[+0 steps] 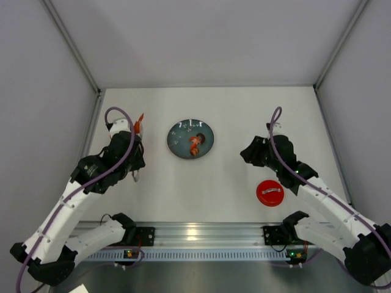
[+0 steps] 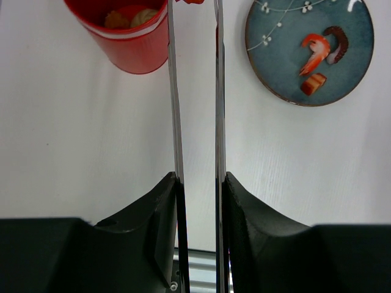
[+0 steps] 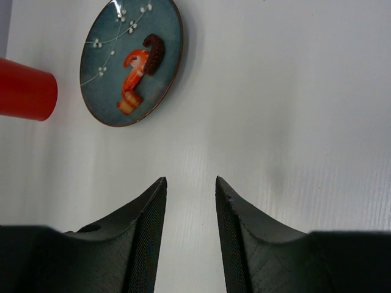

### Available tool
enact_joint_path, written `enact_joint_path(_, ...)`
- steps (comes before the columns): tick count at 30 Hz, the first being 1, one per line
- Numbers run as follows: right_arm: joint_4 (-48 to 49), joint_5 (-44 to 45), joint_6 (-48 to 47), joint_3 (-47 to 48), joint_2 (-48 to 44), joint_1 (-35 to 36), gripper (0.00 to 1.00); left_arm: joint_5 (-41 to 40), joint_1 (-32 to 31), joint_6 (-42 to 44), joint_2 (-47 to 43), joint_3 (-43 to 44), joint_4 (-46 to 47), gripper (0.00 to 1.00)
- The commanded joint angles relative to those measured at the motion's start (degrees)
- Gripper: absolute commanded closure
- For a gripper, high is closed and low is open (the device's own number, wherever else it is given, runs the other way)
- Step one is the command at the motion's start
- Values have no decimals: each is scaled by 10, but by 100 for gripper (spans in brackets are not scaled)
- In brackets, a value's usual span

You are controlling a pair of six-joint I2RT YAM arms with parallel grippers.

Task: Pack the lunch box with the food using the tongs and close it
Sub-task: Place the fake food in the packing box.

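Note:
My left gripper (image 2: 200, 176) is shut on the silver tongs (image 2: 176, 110), whose two arms run nearly parallel up to the frame's top. A red-orange food piece (image 1: 139, 121) sits at their tips. The red lunch box (image 2: 125, 36) stands just left of the tongs and holds pale pieces. In the top view my left arm hides it. On the blue-grey plate (image 2: 275, 73) lie an orange piece (image 2: 313, 52), a red-brown sausage bit (image 2: 339, 41) and an orange wedge (image 2: 313, 83). My right gripper (image 3: 189, 180) hangs open and empty above the table, right of the plate (image 3: 98, 91).
The flat red lid (image 1: 269, 193) lies on the table at the near right, beside my right arm. Grey walls close in the table on the left, right and far sides. A metal rail (image 1: 201, 235) with both arm bases runs along the near edge.

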Motion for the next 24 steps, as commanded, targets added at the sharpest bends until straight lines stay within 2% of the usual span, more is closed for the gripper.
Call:
enact_joint_path(1,38,-9,3,18,5,8,63,-36,2,-30,-31,-14,-35,63)
enact_joint_path(13,41,-29,4,13,9,7,63,-75,3,-61,-50,-53,-47,59)
enact_joint_path(24,42,-33,2,9,8,8,63,-91,14,-48,-14,-61,-17,57)
